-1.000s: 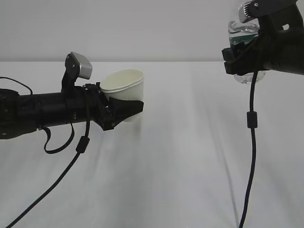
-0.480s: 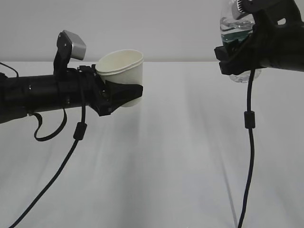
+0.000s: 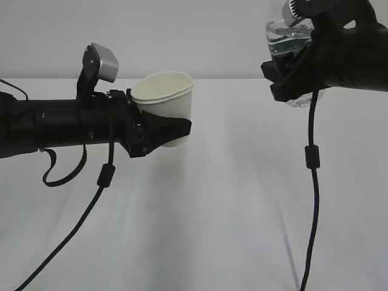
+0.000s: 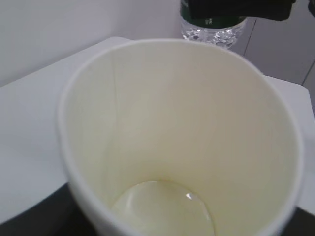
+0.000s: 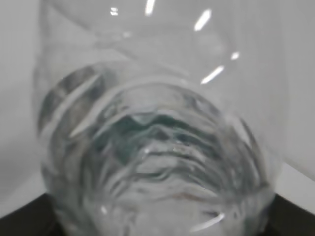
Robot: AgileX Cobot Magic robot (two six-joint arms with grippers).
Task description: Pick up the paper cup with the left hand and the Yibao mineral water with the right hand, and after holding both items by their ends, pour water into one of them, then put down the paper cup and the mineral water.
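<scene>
At the left of the frame the paper cup is clamped upright in the left tool, clear of the bench. The Yibao mineral water is gripped in the right tool at upper right, well apart. The bottle's mouth is best brought over the cup's rim before tilting, with the cup kept level; it is still empty.

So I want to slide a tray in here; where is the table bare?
The table shows bare across the front and middle, under and between both arms. The left hand holds the paper cup above it, and the right hand holds the Yibao mineral water higher. Only hanging cables cross the space.
</scene>
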